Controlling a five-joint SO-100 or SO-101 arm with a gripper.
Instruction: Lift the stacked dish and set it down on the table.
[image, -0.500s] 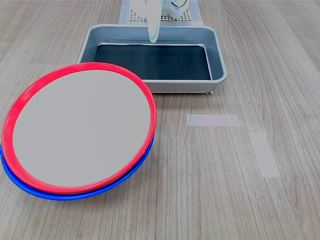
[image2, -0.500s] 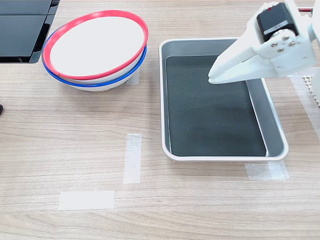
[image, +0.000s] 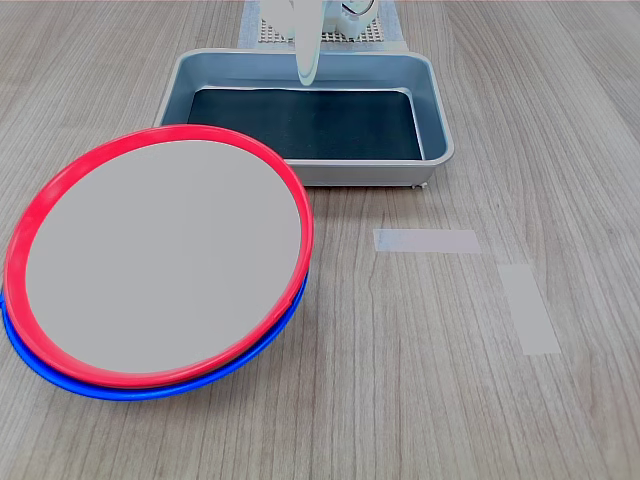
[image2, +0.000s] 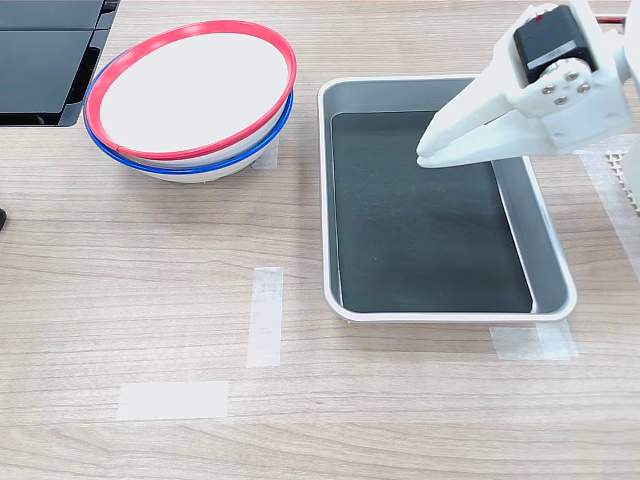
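Arm comes in from the second exterior view's right edge, white wrist housing with a black servo on top, forearm angled down and toward that view's left. Gripper (image2: 428, 152) hangs above the metal tray (image2: 326, 200), over the tray's dark bottom near its far-right part in the second exterior view. In the first exterior view only the gripper tip (image: 307, 70) shows, pointing down at the top of the picture over the tray's (image: 300, 172) far wall.

Jaws look pressed together into one tapered point in both exterior views, no gap visible, nothing between them. Reads as closed and empty. Not touching the tray as far as I can tell; the height above it is unclear.

The stacked dish (image2: 190, 85), red rim and pale centre, sits well away from the gripper, on the far side of the tray from it, toward the second exterior view's upper left. It rests nested on top of a blue-rimmed plate (image2: 180, 166), tilted a bit. In the first exterior view the same dish (image: 160, 265) fills the near left with the blue rim (image: 150, 390) showing underneath.

Table (image2: 150, 300) carries two pale tape strips (image2: 265, 315) on the wood grain, also apart from the gripper. Another tape patch (image2: 530, 342) sits at the tray's near corner.
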